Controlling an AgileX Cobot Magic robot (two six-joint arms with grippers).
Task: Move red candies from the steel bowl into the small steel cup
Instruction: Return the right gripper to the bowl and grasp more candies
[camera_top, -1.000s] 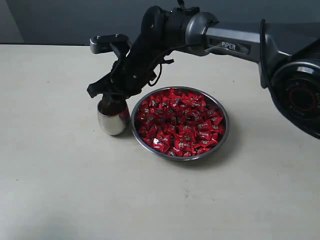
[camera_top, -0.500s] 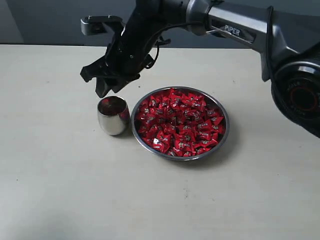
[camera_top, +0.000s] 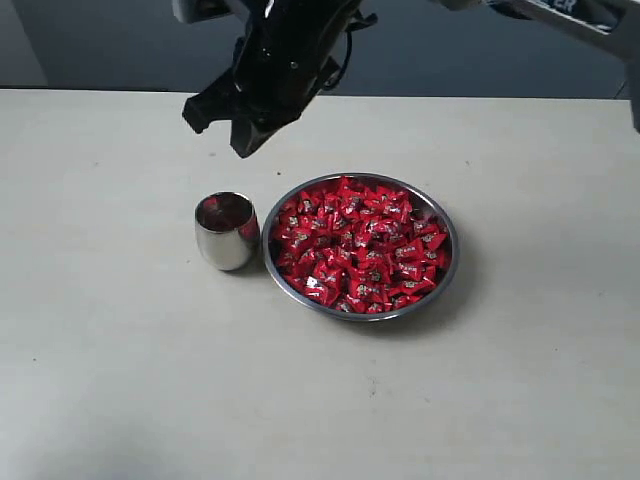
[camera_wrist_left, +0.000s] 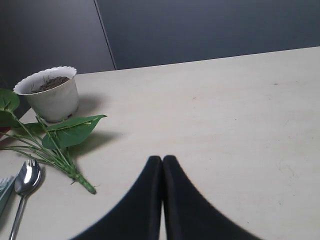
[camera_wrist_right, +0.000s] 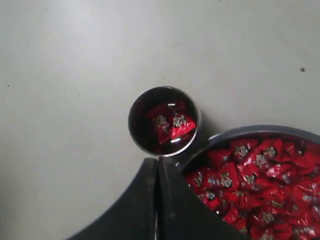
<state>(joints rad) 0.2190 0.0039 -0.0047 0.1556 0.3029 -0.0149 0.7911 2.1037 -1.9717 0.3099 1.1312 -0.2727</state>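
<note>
Right gripper (camera_wrist_right: 158, 164): jaws pressed together, nothing held, hangs high over table near small steel cup (camera_top: 226, 250). Cup upright, red candies (camera_wrist_right: 170, 125) inside, just beside steel bowl (camera_top: 452, 250), which is heaped with more. Left gripper (camera_wrist_left: 162, 161) also closed, empty

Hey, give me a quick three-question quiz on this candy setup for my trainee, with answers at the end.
1. True or false: the small steel cup is empty.
2. Where does the cup stand relative to the steel bowl? A) inside it B) right beside it C) far away from it
3. Fill in: the fingers of the right gripper are ____.
Key: 1 false, red candies lie in it; 2 B; 3 shut.
</note>
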